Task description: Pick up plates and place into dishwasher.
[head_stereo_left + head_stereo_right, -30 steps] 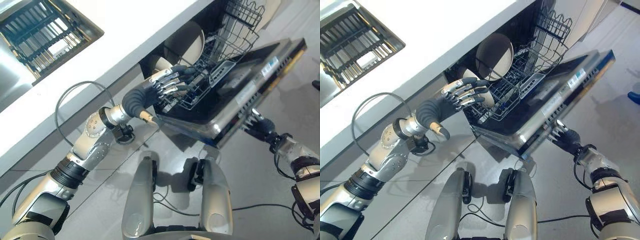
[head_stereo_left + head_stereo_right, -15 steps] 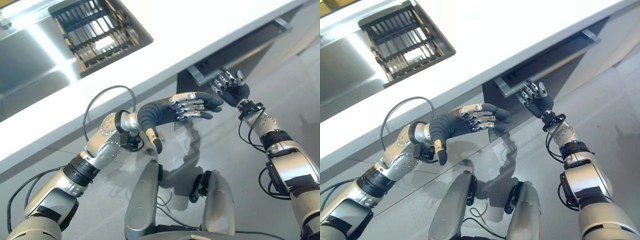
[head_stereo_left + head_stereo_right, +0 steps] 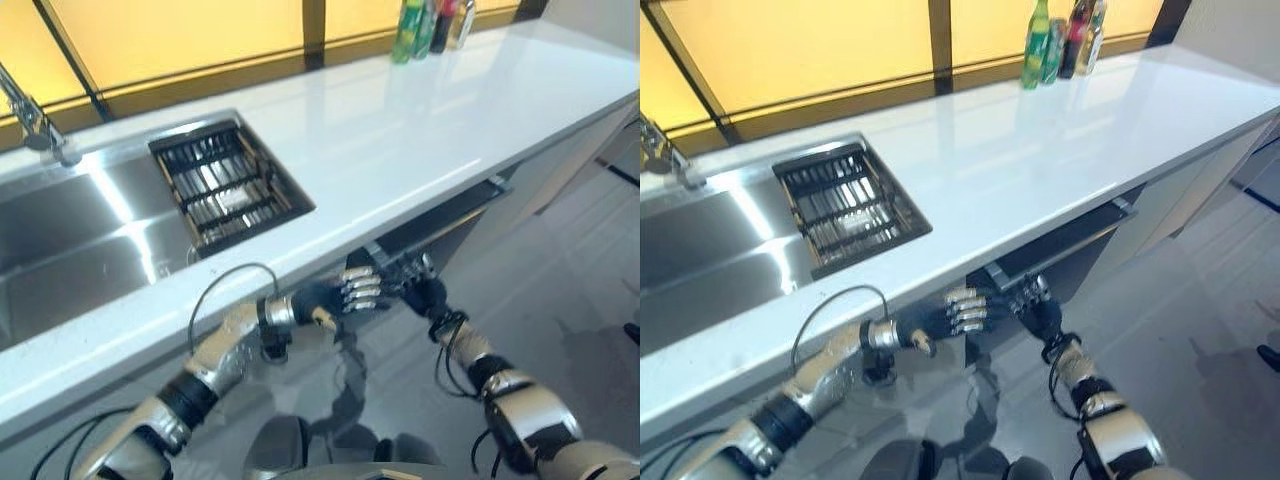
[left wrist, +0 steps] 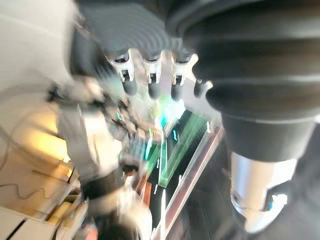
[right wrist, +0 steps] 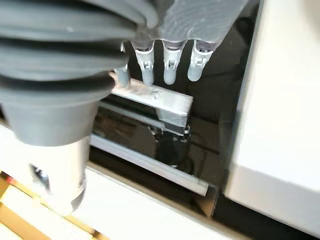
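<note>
The step in hand looked like the closing of the dishwasher rather than any picking up: in the eye views the dishwasher door (image 3: 1060, 245) stood nearly shut under the white surface (image 3: 1040, 130), its long handle a pale bar in the lower middle of the frame, with only a dark gap left along its top edge. The right hand (image 3: 1035, 300) was at the door's left end, just below the surface edge; in its own wrist view the right hand's fingers (image 5: 170, 70) hung straight and a little spread, their tips touching or just short of the silver handle bar (image 5: 155, 102), not curled round it. The left hand (image 3: 960, 312) hovered just beside the right one, to its left in the frame; its fingers (image 4: 152, 82) showed straight and side by side, holding nothing, though its wrist view was too smeared to say more. No plates could be made out: neither hand carried one, the door hid the rack, and the slatted rack (image 3: 845, 205) in the sink (image 3: 720, 260) at the upper left held nothing I could tell for a plate. The bottles (image 3: 1060, 40) stood close together at the top of the frame. My judgement was that the next move called for a flat push on the handle until the gap closed, keeping the fingers clear of the seam.
</note>
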You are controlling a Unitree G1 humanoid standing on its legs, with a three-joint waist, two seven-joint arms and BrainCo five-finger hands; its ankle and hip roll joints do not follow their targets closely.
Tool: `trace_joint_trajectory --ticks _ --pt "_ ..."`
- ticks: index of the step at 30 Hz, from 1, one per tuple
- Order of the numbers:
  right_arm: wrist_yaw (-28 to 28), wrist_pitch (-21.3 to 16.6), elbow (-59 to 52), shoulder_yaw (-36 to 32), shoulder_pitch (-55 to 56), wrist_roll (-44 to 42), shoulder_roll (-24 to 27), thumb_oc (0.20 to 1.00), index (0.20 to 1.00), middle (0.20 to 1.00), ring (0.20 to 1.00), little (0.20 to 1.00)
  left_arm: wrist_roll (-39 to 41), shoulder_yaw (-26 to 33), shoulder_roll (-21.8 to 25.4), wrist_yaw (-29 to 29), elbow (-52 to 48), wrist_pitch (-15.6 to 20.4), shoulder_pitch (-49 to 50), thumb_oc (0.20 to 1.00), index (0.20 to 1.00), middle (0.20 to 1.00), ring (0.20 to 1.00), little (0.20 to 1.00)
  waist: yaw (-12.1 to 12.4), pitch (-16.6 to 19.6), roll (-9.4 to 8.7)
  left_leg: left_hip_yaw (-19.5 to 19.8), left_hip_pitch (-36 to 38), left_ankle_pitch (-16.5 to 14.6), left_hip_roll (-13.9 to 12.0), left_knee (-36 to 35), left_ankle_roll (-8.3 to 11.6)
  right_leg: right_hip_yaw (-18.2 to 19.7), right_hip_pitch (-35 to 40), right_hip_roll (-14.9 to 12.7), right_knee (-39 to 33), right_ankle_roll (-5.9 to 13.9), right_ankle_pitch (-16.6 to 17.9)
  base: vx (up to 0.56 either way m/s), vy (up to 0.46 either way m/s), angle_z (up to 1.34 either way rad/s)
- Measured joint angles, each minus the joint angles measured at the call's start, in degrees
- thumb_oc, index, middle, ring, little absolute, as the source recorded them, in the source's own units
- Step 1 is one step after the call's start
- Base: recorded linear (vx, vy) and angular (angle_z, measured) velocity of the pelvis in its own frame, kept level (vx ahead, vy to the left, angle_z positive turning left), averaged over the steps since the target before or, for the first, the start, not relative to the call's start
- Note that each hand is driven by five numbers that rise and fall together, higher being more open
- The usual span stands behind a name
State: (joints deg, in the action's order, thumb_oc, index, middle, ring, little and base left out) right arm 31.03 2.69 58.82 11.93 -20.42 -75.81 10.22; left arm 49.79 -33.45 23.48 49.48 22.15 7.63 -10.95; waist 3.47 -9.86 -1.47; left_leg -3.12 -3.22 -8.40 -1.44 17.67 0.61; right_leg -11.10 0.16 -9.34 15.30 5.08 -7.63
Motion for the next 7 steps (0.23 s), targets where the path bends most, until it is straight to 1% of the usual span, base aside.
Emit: trace_joint_trajectory --ticks 2,4,6,7 --pt "-0.2 0.7 -2.5 0.4 6.4 3.8 -2.3 1.0 1.0 1.0 1.0 1.0 -2.1 1.9 -1.9 0.0 6.1 0.6 4.0 1.0 1.0 1.0 1.0 1.0 -1.1 1.6 -0.74 -0.3 1.6 1.1 -0.1 -3.0 0.13 0.1 1.7 0.5 -3.4 -0.07 1.4 0.06 0.01 -0.09" --pt "-0.9 2.3 -2.8 2.1 10.0 6.3 -2.8 1.0 1.0 1.0 1.0 1.0 -4.2 2.9 -2.3 0.0 9.5 1.0 6.2 1.0 1.0 1.0 1.0 1.0 -1.3 2.2 -1.2 -1.0 2.6 1.8 -0.2 -4.7 0.23 0.9 2.2 0.8 -5.3 -0.1 2.4 0.07 0.011 -0.16" --pt "-3.7 5.3 -3.3 1.9 13.7 6.9 -3.1 1.0 1.0 1.0 1.0 1.0 -5.9 5.7 -4.1 -0.7 14.1 2.1 8.0 1.0 1.0 1.0 1.0 1.0 -1.3 3.3 -1.48 -1.5 3.9 3.3 -0.1 -7.7 0.34 1.3 3.2 1.1 -8.0 -0.09 4.0 0.04 0.02 -0.15" --pt "-5.0 6.8 -3.2 2.2 15.9 7.3 -3.3 1.0 1.0 1.0 1.0 1.0 -6.4 5.8 -4.4 -1.4 15.0 2.2 8.7 1.0 1.0 1.0 1.0 1.0 -2.0 3.7 -1.65 -1.6 4.4 4.0 0.0 -9.1 0.39 1.3 3.5 1.2 -9.2 -0.1 4.6 0.0 0.0 0.0"
